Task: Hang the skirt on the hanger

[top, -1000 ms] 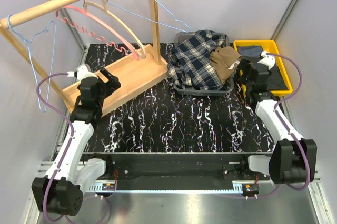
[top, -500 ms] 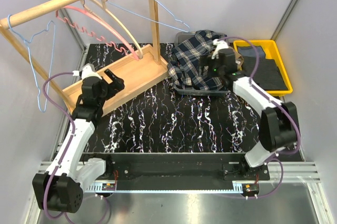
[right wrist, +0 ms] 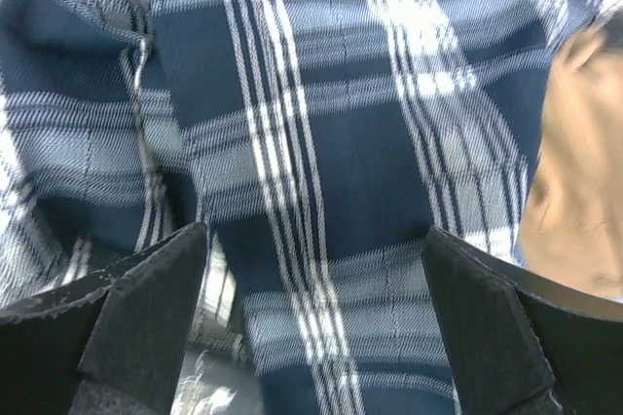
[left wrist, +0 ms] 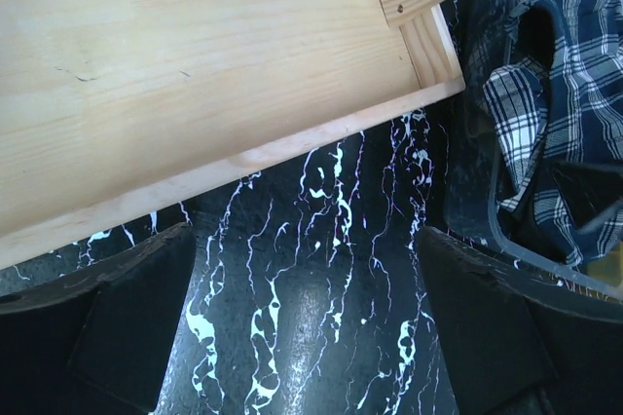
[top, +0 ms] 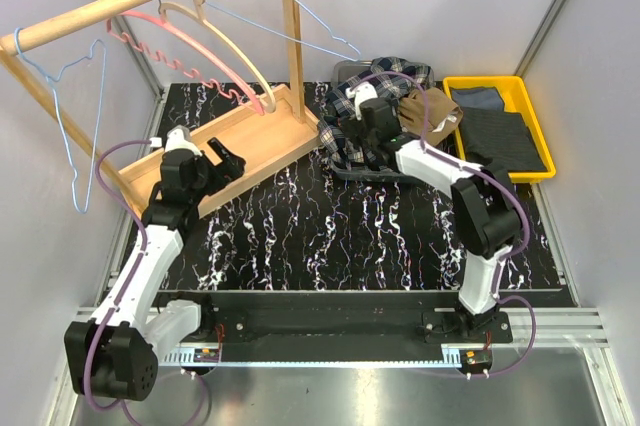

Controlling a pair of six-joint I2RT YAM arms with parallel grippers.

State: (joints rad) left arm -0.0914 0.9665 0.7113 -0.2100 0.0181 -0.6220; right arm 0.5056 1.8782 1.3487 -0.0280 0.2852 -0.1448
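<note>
The tan-brown skirt [top: 432, 109] lies crumpled in the grey bin [top: 385, 174], to the right of the plaid shirt [top: 345, 106]. A strip of the skirt shows at the right edge of the right wrist view [right wrist: 576, 171]. My right gripper [top: 348, 136] is open and empty just above the plaid shirt [right wrist: 321, 142], left of the skirt; in its own view the gripper [right wrist: 316, 327] holds nothing. Two light-blue wire hangers hang on the wooden rail, one at the left end [top: 72, 121] and one by the upright post [top: 300, 36]. My left gripper [top: 230, 159] is open over the rack's base edge, and the gripper [left wrist: 311, 327] is empty.
The wooden rack base [left wrist: 195, 74] lies on the black marble table [left wrist: 331, 240]. A pale wooden hanger [top: 215, 31] and a pink wavy hanger [top: 190, 56] hang on the rail [top: 120, 1]. A yellow tray [top: 497, 79] with dark grey cloth [top: 505, 136] stands at the back right.
My right arm has swung left from the yellow tray, across the skirt, to over the plaid shirt. My left gripper has shifted a little to the right along the rack base.
</note>
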